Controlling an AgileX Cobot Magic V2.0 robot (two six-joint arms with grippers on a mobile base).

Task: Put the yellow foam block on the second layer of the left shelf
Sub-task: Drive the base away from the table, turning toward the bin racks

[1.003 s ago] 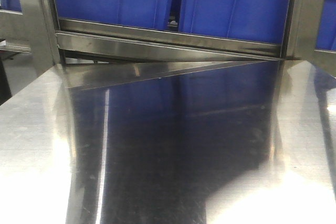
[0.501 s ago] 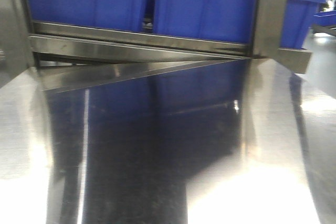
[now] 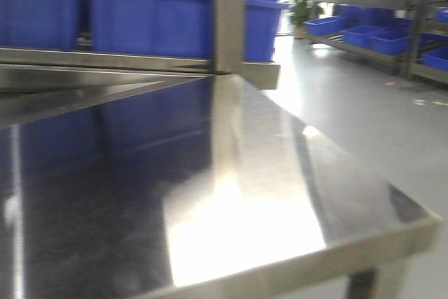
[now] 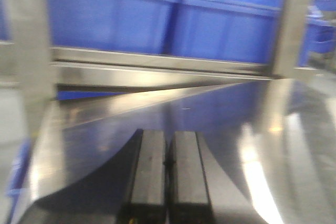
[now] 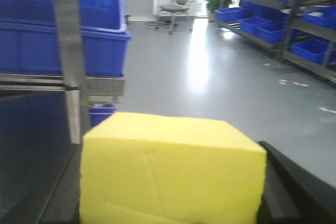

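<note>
Yellow foam block (image 5: 170,174) sits clamped in the right end effector (image 5: 173,203); left end effector (image 4: 168,163) is closed.

Right wrist view: block (image 5: 168,171) runs off the bottom edge, so its underside is unseen. Right hand (image 5: 170,182) is mostly hidden behind the block. Dark fingers show at the block's left and right, and their contact can't be made out. Left wrist view is smeared: left hand (image 4: 168,137), fingers pressed together, is cut off at the bottom. Front view: table (image 3: 280,173) is blurred, bins (image 3: 147,19) are cropped at the top.
</note>
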